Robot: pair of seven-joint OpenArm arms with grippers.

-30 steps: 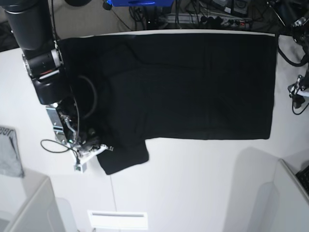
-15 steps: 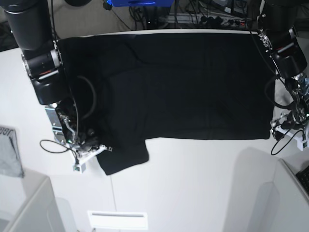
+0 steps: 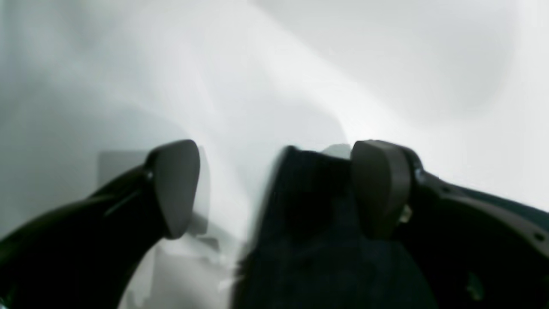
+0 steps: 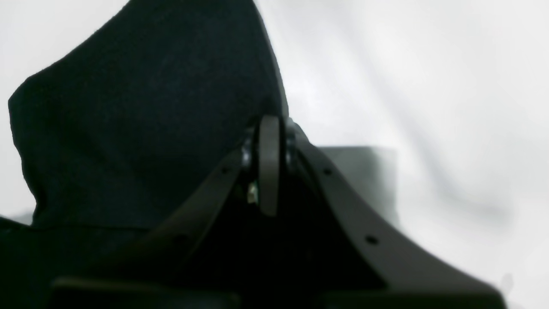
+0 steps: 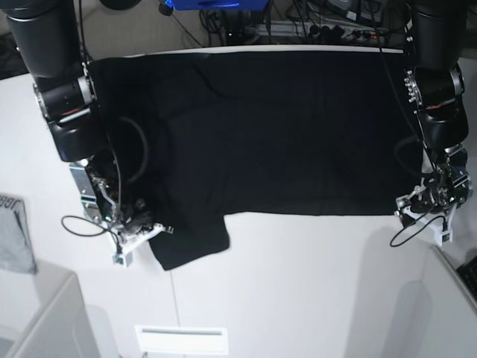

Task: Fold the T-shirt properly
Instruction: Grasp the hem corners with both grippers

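The black T-shirt (image 5: 283,134) lies flat on the white table (image 5: 298,283). Our right gripper (image 5: 141,227) pinches the sleeve tight to lift it. Our left gripper (image 3: 274,189) is wide open around the bottom corner, ready to grab.

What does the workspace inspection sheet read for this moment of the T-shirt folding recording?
Surface: white table, bare along its near side.
Job's things: large black cloth T-shirt spread flat, one sleeve sticking out toward the near side.
Clutter: small grey item with lettering at the table's edge.
Grippers: right pincer shut on the sleeve's shoulder end; left pincer open, the shirt's corner between its fingers.
Cables: thin black wires looping off both wrists; tangled leads behind the table.
Surroundings: blue object behind the table; pale panels at the near corners.
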